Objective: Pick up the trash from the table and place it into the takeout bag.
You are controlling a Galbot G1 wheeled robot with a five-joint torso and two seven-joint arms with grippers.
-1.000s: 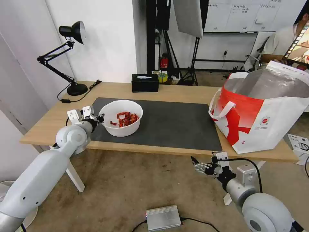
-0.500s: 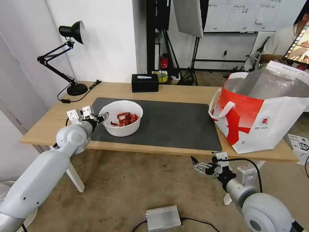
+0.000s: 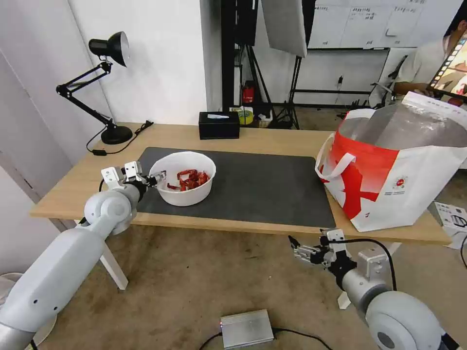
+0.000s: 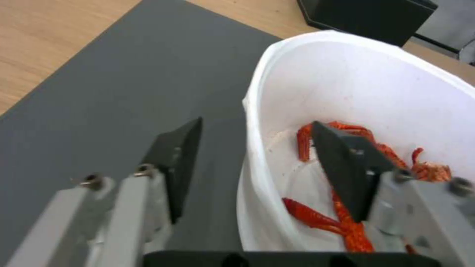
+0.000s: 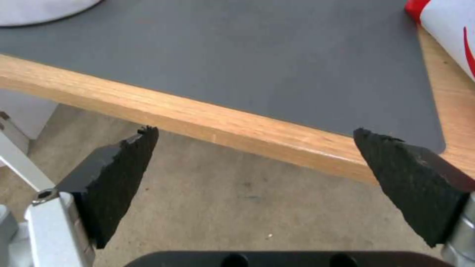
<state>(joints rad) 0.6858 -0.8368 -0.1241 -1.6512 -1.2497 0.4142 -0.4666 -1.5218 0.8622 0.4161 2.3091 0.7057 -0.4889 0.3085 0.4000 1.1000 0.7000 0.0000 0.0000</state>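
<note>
1. The left gripper [image 3: 158, 176] reaches over the near-left part of the dark grey mat [image 3: 272, 184]. Its fingers are spread, straddling the left rim of the white round bowl [image 3: 183, 178]: one pad [image 4: 341, 170] sits inside the bowl, the other [image 4: 176, 159] outside over the mat.
2. The pads do not appear to press the rim; whether they touch it is hard to tell.
3. The bowl holds red scraps [image 3: 191, 179] and stands on the mat's left part, on the table [image 3: 73, 189].
4. The right gripper [image 3: 295, 248] hangs in front of the table's front edge, above the floor, fingers wide apart and empty.
5. The takeout bag [image 3: 394, 165] stands open at the table's right end, well apart from the bowl; its far side is cut off.
6. A black tissue box [image 3: 219, 125] sits behind the mat, and a black desk lamp [image 3: 104, 87] stands at the far-left corner.
</note>
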